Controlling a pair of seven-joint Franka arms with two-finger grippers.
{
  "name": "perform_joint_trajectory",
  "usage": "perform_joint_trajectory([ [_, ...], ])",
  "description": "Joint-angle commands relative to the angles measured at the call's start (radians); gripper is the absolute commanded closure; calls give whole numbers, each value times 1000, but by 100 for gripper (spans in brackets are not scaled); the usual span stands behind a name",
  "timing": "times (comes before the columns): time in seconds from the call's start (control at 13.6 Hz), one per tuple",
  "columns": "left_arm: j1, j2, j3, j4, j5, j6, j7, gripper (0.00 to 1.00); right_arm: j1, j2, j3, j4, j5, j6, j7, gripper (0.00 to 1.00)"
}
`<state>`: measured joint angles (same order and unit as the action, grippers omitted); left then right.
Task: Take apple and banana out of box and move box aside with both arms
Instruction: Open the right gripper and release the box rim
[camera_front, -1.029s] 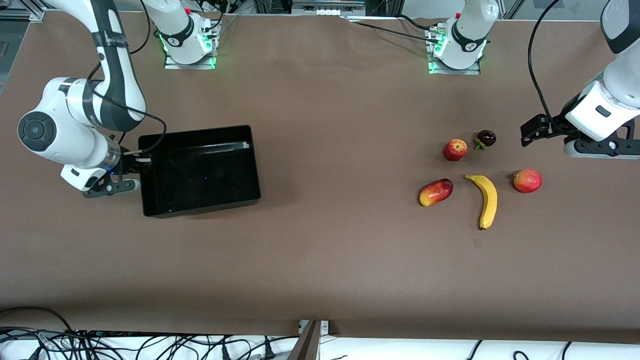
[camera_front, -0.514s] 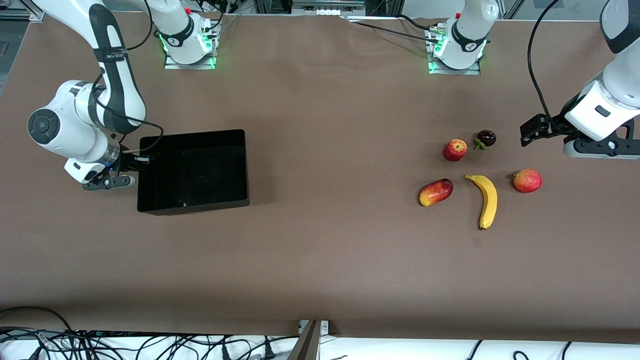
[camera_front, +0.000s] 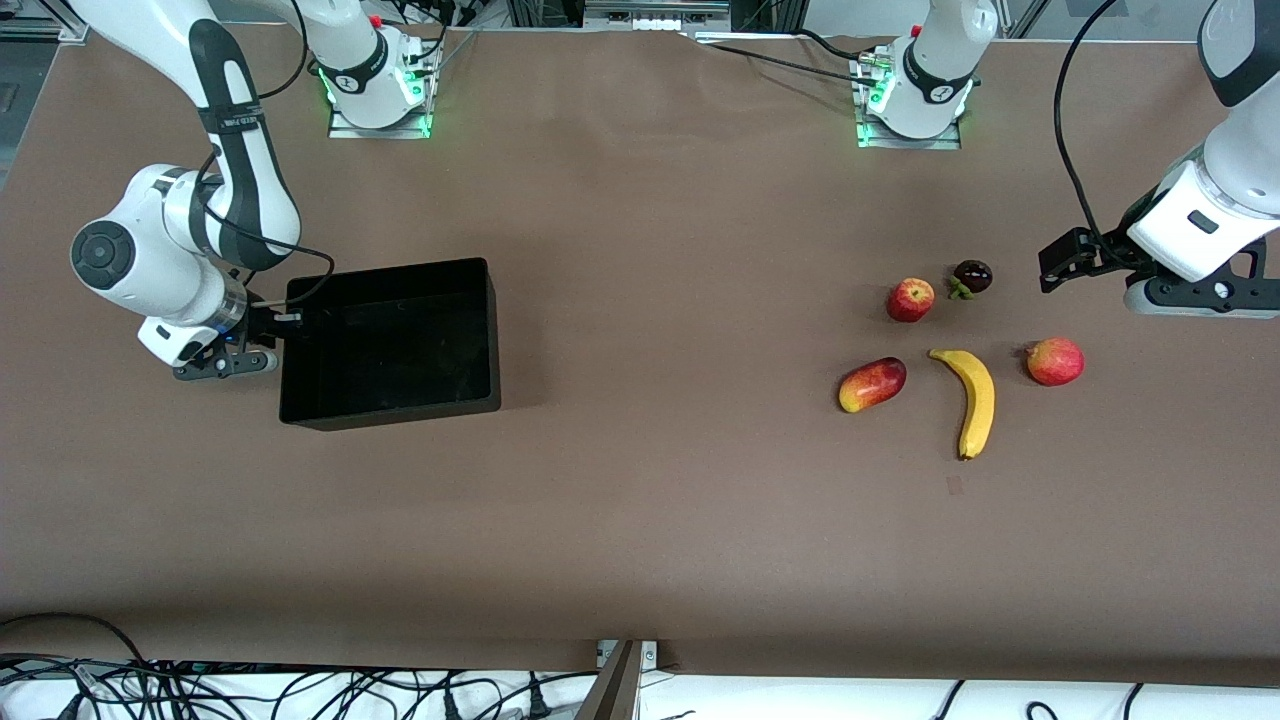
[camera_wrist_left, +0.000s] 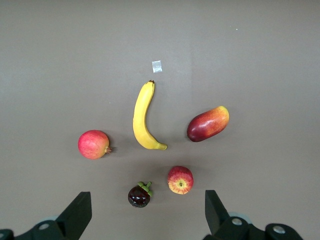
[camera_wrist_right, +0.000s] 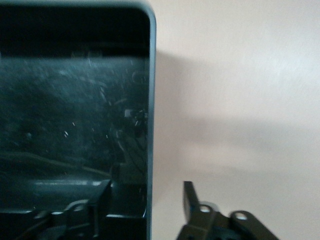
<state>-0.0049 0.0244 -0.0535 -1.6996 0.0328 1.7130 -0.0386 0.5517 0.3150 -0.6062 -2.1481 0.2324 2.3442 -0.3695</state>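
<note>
- Black plastic, glossy and low-walled: the box (camera_front: 390, 408) is sitting flat on the brown table (camera_front: 650, 520), toward my right arm's end, open side up, with nothing showing inside it
- My right gripper (camera_wrist_right: 147, 186) is hanging low at the box's short wall on that end, one finger (camera_wrist_right: 102, 197) reaching inside the box and the other outside it; the jaws are standing open with the wall between them and a gap showing on the outer side, so I am gripping nothing
- My left gripper (camera_wrist_left: 146, 196) is hovering over the table toward my left arm's end, just past the fruit; its jaws are spread wide and carrying nothing, and this arm is waiting
- The banana (camera_front: 975, 400) is lying on the table well apart from the box, nearest to the front camera of all the fruit
- The apple (camera_front: 910, 299) is sitting farther from that camera than the banana, just beside a dark purple fruit (camera_front: 972, 276) with a green stem
- A mango (camera_front: 872, 384) is lying beside the banana toward the box, and a round red fruit (camera_front: 1055, 361) is sitting beside the banana toward my left arm's end; none of the fruit are touching
- A small pale scrap (camera_wrist_left: 157, 66) is lying on the table just off the banana's tip
</note>
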Motion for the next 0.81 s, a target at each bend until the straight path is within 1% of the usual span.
perform_joint_trajectory([
  [0.0, -6, 6, -2, 17, 18, -9, 2, 0, -6, -27, 0, 110, 16, -121, -25, 0],
  [0.22, -6, 8, -2, 17, 18, -9, 2, 0, 4, -37, 5, 256, 15, -320, 53, 0],
  [0.29, -6, 8, -2, 17, 18, -9, 2, 0, 13, -48, 6, 296, -2, -371, 67, 0],
  [0.44, -4, 8, -2, 17, 16, -10, 2, 0, 36, -92, 2, 356, -22, -463, 90, 0],
  [0.59, -4, 8, -2, 17, 16, -10, 2, 0, 39, -134, 5, 428, -28, -607, 147, 0],
  [0.66, -4, 8, -2, 17, 18, -10, 2, 0, 43, -155, 6, 459, -53, -662, 179, 0],
  [0.73, -4, 8, -2, 17, 16, -10, 2, 0, 51, -187, 11, 470, -88, -690, 201, 0],
])
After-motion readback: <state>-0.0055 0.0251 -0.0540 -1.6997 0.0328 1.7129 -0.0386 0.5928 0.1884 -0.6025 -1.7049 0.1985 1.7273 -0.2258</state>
